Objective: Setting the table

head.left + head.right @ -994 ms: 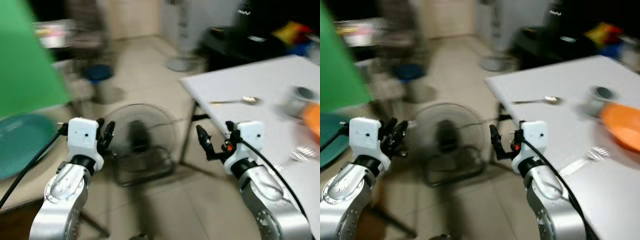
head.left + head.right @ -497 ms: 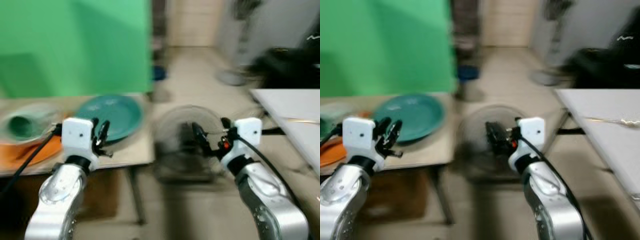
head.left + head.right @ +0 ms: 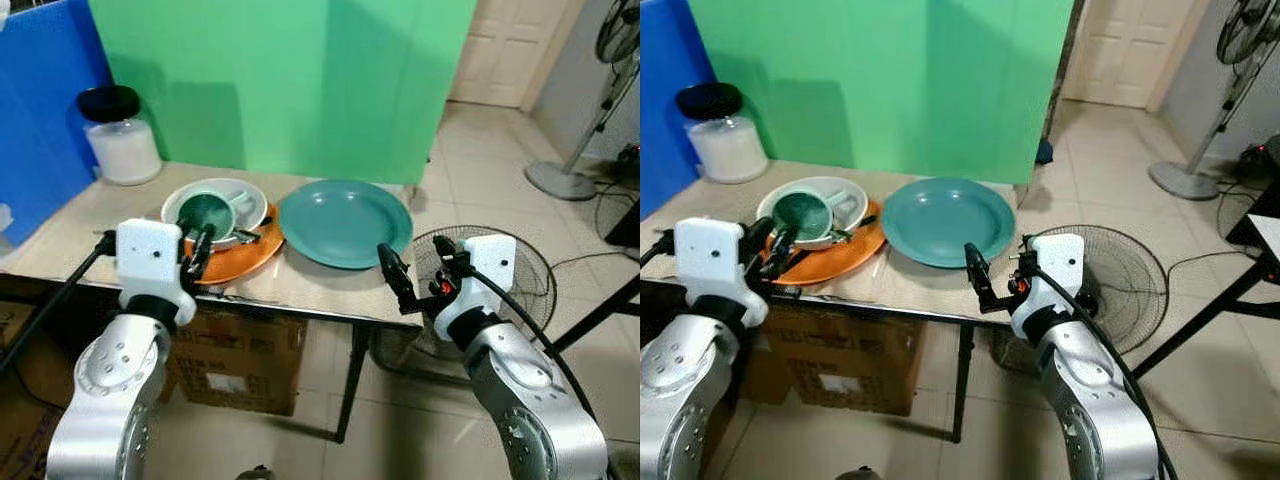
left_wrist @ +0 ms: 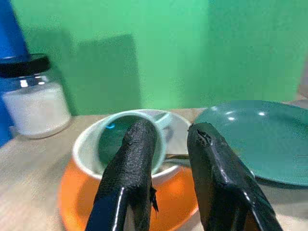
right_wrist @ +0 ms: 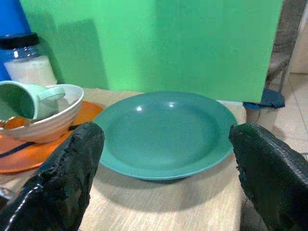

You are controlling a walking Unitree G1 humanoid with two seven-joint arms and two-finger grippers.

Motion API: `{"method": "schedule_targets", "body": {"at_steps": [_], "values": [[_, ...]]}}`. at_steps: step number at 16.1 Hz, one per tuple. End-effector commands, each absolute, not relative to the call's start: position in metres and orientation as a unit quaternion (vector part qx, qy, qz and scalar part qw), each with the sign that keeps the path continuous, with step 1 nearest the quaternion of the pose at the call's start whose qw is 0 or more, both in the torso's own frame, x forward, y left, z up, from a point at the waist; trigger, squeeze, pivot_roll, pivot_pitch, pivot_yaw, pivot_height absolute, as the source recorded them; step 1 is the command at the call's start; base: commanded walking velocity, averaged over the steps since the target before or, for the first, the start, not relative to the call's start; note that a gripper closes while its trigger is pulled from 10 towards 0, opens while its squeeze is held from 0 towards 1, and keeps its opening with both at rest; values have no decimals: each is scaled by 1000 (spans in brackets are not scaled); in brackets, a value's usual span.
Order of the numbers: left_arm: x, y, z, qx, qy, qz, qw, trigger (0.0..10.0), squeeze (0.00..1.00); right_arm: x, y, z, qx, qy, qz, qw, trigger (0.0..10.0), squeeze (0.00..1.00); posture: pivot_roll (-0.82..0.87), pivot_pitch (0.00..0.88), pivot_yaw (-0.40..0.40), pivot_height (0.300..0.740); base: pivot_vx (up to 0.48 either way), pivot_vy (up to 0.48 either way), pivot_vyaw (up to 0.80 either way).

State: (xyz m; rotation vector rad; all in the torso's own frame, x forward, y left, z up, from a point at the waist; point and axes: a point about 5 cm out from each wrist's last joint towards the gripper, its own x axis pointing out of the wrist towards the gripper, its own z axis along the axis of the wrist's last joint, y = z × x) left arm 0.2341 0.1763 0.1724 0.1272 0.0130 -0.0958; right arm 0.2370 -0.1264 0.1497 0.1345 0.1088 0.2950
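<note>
Teal plate [image 3: 345, 221], one in number, lies flat on the side table [image 3: 290, 290] near its right end. Just beside it to the left sits one orange plate [image 3: 235, 262], bearing one white bowl [image 3: 240, 195]; inside the bowl lies one green mug [image 3: 205, 215] tipped on its side. At least one dark utensil [image 3: 247, 236] rests across the bowl's edge. One glass jar [image 3: 120, 135] with a black lid stands at the table's far left corner.

Left gripper [image 3: 197, 252] is held in front of the orange plate, fingers [image 4: 134, 159] close together with a narrow gap, holding nothing. Right gripper [image 3: 415, 275] is held off the table's front right corner, facing the teal plate, fingers [image 5: 72, 159] spread wide, empty.

One cardboard box [image 3: 245, 365] sits under the table. Two fans: one floor fan [image 3: 500, 290] behind the right arm, one standing fan [image 3: 590, 100] farther back.
</note>
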Motion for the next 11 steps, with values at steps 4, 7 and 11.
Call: {"method": "schedule_targets", "body": {"at_steps": [4, 7, 11], "values": [[237, 170, 182, 65, -7, -71, 995, 10000, 0, 239, -134, 150, 68, 56, 122, 989, 10000, 0, 173, 0, 18, 740, 299, 0, 0], [237, 168, 185, 69, -11, -87, 994, 10000, 0, 238, -133, 151, 58, 55, 133, 988, 10000, 0, 172, 0, 22, 740, 309, 0, 0], [236, 165, 186, 72, -12, -100, 992, 10000, 0, 241, -133, 153, 55, 49, 127, 989, 10000, 0, 177, 0, 18, 740, 315, 0, 600]]}}
